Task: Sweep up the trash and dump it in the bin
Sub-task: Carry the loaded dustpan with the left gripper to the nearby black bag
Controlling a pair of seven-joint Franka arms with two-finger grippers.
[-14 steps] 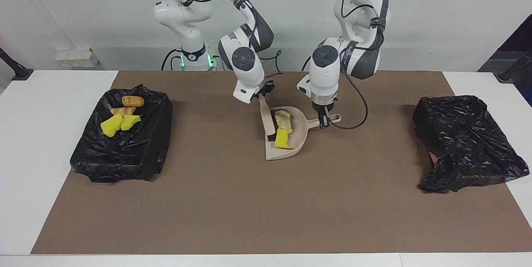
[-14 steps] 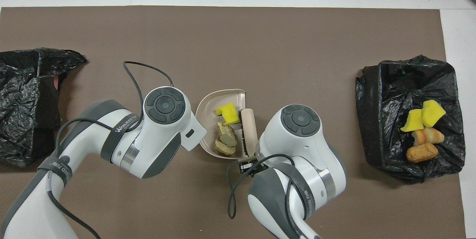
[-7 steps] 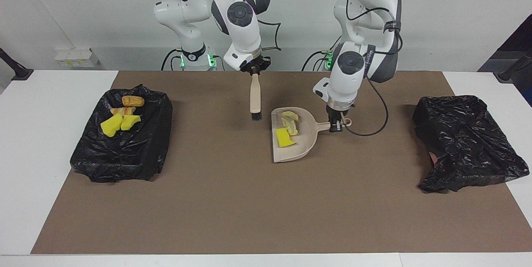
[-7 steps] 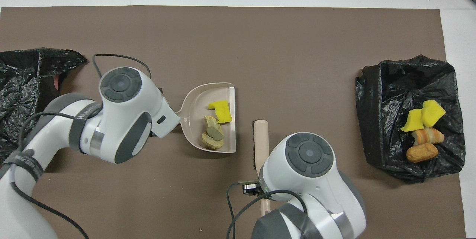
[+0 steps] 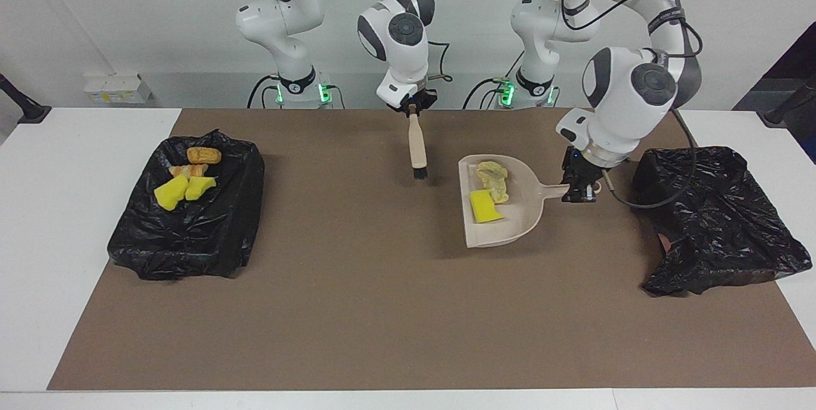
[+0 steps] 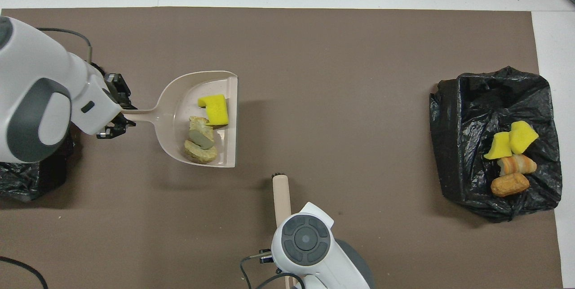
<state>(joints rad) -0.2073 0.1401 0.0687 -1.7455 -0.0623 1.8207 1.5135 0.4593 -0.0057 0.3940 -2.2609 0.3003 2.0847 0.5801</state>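
trash: one yellow sponge chunk point(image 5: 486, 206) and a pale bread-like lump point(image 5: 494, 178) lie in the beige dustpan point(image 5: 517, 224), toward its open lip.
dustpan: lifted off the brown mat point(image 5: 357, 308), roughly level, its handle pointing to 3 o'clock in the facing view, toward the black-bagged bin point(image 5: 714, 219) at the left arm's end of the table.
left gripper point(image 5: 579, 188): clamped on the end of the dustpan handle, carrying the pan over the mat just beside that bin.
right gripper point(image 5: 413, 106): closed tight on the handle of the brush point(image 5: 418, 148), which hangs bristles-down over the mat at about 10 o'clock from the pan in the facing view, clear of it; this arm is drawing the brush back.
other bin point(image 5: 191, 219): at the right arm's end of the table, at 9 o'clock in the facing view, holding two yellow sponge pieces point(image 5: 182, 190) and two orange bread pieces point(image 5: 199, 161).
done: sweeping looks finished, since no loose pieces show on the mat.
left: bring the pan over the near bin's opening, tip it so both pieces slide out.
risk: tilting early would spill onto the mat.
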